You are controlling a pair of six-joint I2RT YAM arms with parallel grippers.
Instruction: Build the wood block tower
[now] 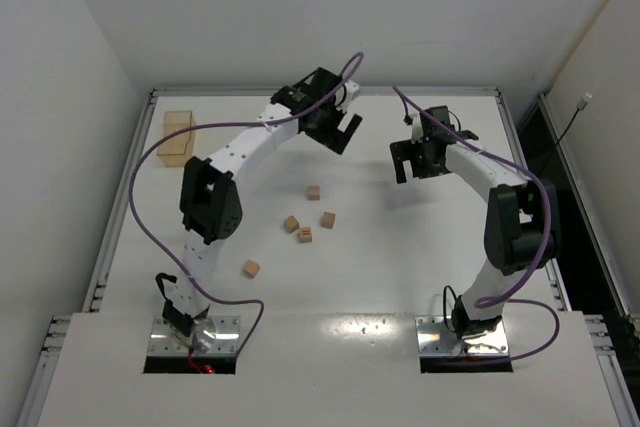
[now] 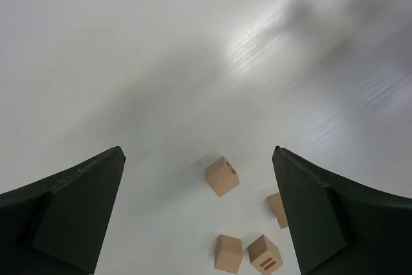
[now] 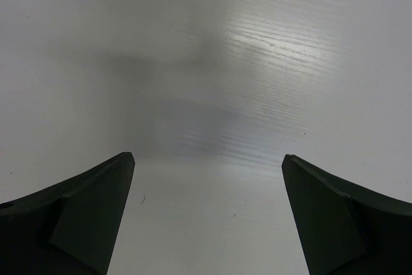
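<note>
One white desk [image 1: 400, 277] is carrying every item listed here.

Two white-and-black arms, the left arm [image 1: 235, 157] and the right arm [image 1: 500, 197], are reaching out over the desk from its near edge. A purple cable [image 1: 140, 217] is looping along each.

One pale tan box [image 1: 177, 134] is sitting at the desk's far left corner and is serving as the reference for all places below.

One left end effector [image 1: 343, 132] is hanging above the desk to the right of the box, at about the box's depth. Its jaws are standing wide apart and gripping nothing. In its wrist view [image 2: 198, 152] the dark fingers [image 2: 77, 210] are framing bare desk and a few cubes.

One right end effector [image 1: 415, 169] is hanging farther right of the box, also spread wide and empty. Its wrist view [image 3: 207, 156] is showing only desk surface between the fingers.

Five wooden cubes [image 1: 313, 192] are lying singly on the desk, not yet stacked. Four are forming a loose cluster right of the box and well nearer the arm bases. One of these, the marked cube [image 1: 305, 235] [image 2: 264, 254], is showing two dark bars on one face. The lone cube [image 1: 250, 268] is lying apart from the cluster, less far right of the box and nearest the bases.
</note>
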